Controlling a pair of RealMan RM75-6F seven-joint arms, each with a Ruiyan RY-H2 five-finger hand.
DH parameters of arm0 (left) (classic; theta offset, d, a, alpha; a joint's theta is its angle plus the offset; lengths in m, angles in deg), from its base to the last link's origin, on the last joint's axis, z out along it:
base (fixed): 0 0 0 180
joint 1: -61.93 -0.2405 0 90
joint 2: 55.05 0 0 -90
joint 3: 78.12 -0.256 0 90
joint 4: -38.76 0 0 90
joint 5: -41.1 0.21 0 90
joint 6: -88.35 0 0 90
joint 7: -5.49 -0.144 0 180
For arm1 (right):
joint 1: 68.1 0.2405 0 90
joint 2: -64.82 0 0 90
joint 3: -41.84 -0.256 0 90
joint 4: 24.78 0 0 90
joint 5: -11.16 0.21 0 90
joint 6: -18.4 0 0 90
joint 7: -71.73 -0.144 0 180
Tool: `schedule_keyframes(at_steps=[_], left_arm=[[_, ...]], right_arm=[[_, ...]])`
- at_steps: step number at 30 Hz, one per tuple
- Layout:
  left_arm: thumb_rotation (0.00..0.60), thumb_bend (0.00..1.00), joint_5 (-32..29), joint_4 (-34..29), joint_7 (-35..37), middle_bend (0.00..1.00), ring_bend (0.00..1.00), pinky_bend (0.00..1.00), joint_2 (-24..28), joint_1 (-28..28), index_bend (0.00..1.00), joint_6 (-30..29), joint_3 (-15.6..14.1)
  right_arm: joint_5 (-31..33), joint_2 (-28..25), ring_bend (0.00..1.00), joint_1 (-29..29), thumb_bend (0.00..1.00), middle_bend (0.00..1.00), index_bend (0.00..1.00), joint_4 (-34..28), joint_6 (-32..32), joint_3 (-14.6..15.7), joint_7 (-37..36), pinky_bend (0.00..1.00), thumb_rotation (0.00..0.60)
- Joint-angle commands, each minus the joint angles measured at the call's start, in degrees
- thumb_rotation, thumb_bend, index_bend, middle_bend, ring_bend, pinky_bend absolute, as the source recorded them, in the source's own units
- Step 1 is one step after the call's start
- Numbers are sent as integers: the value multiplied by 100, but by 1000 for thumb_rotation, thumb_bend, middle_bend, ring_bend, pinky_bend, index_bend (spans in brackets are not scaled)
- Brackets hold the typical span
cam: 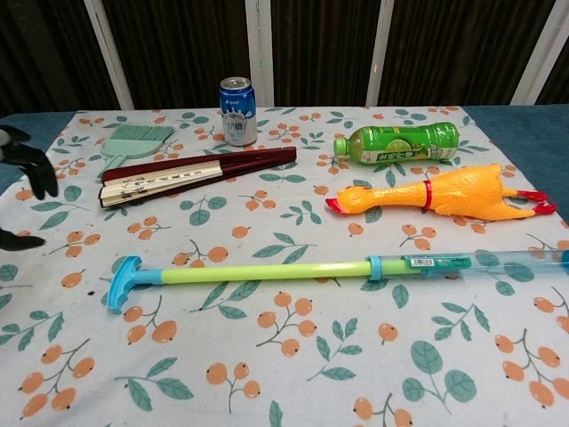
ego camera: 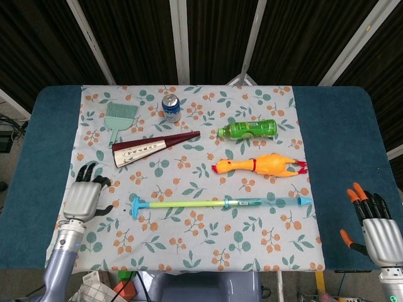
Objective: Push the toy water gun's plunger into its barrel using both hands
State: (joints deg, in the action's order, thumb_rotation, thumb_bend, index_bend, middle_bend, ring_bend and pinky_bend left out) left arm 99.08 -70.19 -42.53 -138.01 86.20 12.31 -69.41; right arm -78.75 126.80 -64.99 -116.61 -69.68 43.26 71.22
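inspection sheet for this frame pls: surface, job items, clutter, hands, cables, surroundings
Surface: blue table with a floral cloth over its middle.
Job's things: toy water gun lies flat across the cloth, untouched; plunger rod drawn out to the left, T-handle at the left end, clear barrel to the right.
Clutter: rubber chicken, green bottle on its side, upright soda can, folded fan, green brush.
Hands: left hand over the cloth, left of the T-handle, holding nothing; right hand at the table's right front edge, fingers apart, holding nothing.
Cables: dark cables off the table's left side.
Surroundings: dark slatted wall with pale bars.
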Motion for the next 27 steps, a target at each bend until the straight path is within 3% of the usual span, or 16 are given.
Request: schedule_keyframes(at_steps=[1,5,11,27], left_arm=[[600,296,-605,91,-675,378,0,0,-586,426,426,60,260],[600,355,-873,247,-1104,391,0,0,-1033,671,447,-40,284],[600,363,-1122,488,-1430,396,0,0,-1509,892,454,-160,253],[600,385,-1375,1067,-1610,404,0,0,-2121,1157,469,-203,92]], right_arm=[[0,-11,0,-2,337,0,0,-4,16,-8,-32,0,600],[-1,-26,0,-3,337,0,0,-10,38,-23,-94,0,600],[6,-42,0,-8,336,0,0,-16,61,-47,-159,0,600],[-5,-80,0,-19,336,0,0,-47,122,-75,-272,0,600]])
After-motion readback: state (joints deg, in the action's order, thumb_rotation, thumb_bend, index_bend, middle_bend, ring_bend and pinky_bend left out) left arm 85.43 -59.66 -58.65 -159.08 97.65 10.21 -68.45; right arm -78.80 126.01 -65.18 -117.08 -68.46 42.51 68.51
